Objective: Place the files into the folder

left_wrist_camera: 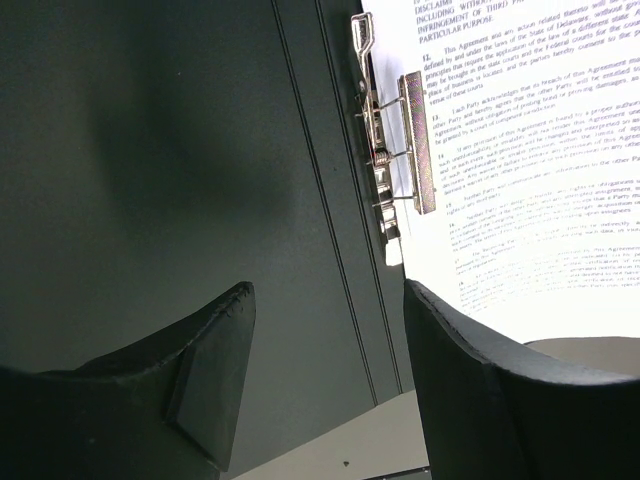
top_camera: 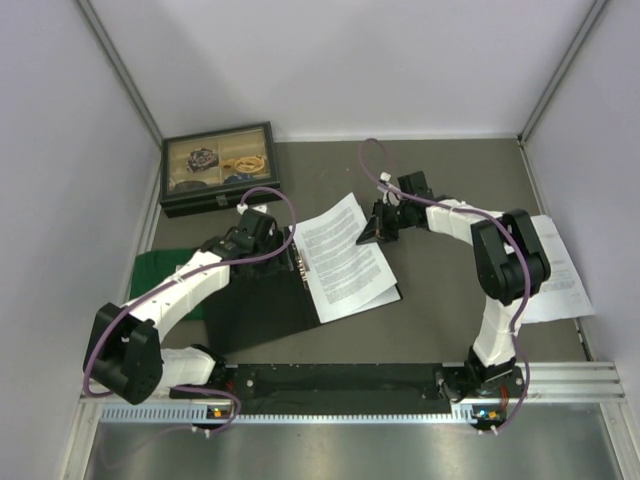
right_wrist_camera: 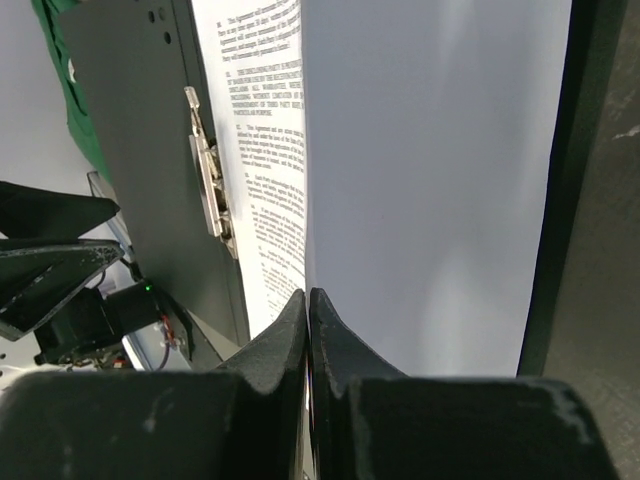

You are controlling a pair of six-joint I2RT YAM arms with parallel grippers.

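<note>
Black-lined, the folder (top_camera: 255,315) lies open mid-table, one of the files (top_camera: 345,265) on its right half, its edge seemingly pinched in the closed right gripper (right_wrist_camera: 307,296); the left gripper (left_wrist_camera: 328,292) hovers wide, empty. Best to ease the sheet square against the metal clip (left_wrist_camera: 385,150) (print reads "PARTICULAR PURPOSE", "State of Delaware")

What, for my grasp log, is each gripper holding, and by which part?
Right gripper pinches a paper sheet by its edge; left gripper is open, holding nothing.
</note>
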